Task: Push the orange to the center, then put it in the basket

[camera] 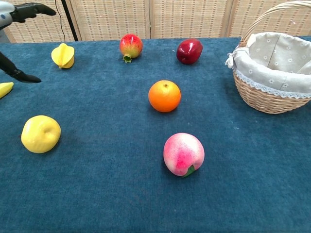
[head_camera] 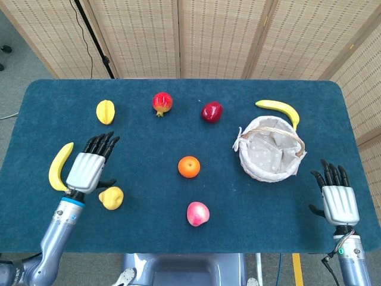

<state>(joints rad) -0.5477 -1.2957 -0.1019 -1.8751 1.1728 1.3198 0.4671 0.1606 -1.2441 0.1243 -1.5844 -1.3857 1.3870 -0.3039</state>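
Observation:
The orange (head_camera: 189, 167) (camera: 164, 96) lies alone near the middle of the blue table, with nothing touching it. The wicker basket (head_camera: 293, 163) (camera: 262, 99), lined with white cloth, stands to its right with nothing inside. My left hand (head_camera: 91, 167) hovers far left of the orange, fingers spread, holding nothing; only its fingertips (camera: 29, 9) show at the chest view's top left corner. My right hand (head_camera: 336, 195) hovers to the right of the basket and nearer me, fingers spread with nothing in them.
A peach (head_camera: 197, 213) (camera: 183, 154) lies in front of the orange. A yellow apple (head_camera: 111, 198) and a banana (head_camera: 59, 167) sit beside my left hand. Along the back lie a starfruit (head_camera: 105, 111), a pomegranate (head_camera: 162, 102), a red apple (head_camera: 211, 111) and a second banana (head_camera: 280, 109).

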